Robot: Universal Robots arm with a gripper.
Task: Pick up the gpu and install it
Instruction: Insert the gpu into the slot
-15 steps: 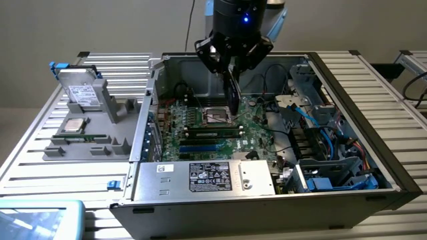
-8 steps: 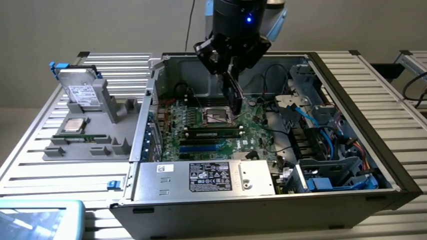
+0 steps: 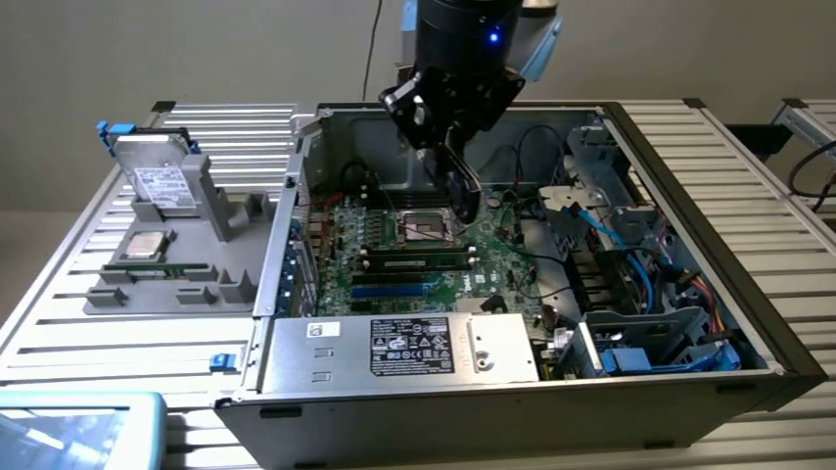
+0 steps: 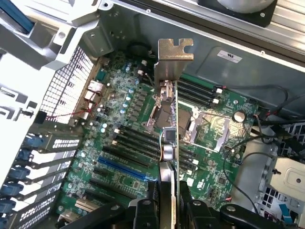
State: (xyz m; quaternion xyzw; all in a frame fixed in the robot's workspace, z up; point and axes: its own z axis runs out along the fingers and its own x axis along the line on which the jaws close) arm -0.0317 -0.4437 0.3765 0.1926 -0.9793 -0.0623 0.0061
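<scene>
The fingers [image 4: 144, 214] grip the gpu [image 4: 170, 71] edge-on above the motherboard [image 4: 124, 100]

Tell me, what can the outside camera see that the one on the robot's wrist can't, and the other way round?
The exterior view adds the whole open computer case, its labelled power supply, and a grey holder at the exterior view's left carrying a silver drive box and a processor chip.

The wrist view adds a close look along the gpu to its notched metal bracket, and blue clips by the rear slots.

Both share the gripper shut on the gpu, above the green motherboard and its processor socket.
</scene>
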